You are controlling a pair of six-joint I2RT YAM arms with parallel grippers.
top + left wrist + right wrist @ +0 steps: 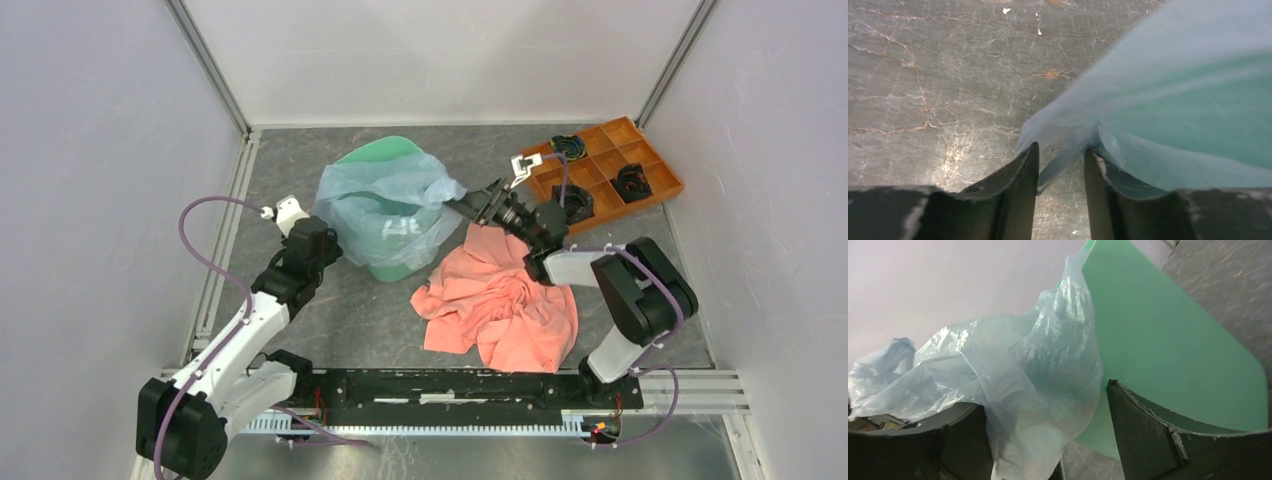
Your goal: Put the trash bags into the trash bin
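Observation:
The mint-green trash bin stands at the middle of the table, and the pale blue-grey trash bag is draped over its mouth and sides. My left gripper is at the bin's left side. In the left wrist view this gripper has its jaws parted, with a loose fold of the bag hanging between them, not pinched. My right gripper is at the bag's right corner. Its jaws stand wide, with the bag billowing between them and over the left finger, in front of the bin wall.
A salmon-pink cloth lies crumpled on the table just right of the bin, under my right arm. An orange compartment tray holding black parts sits at the back right. White enclosure walls stand on three sides.

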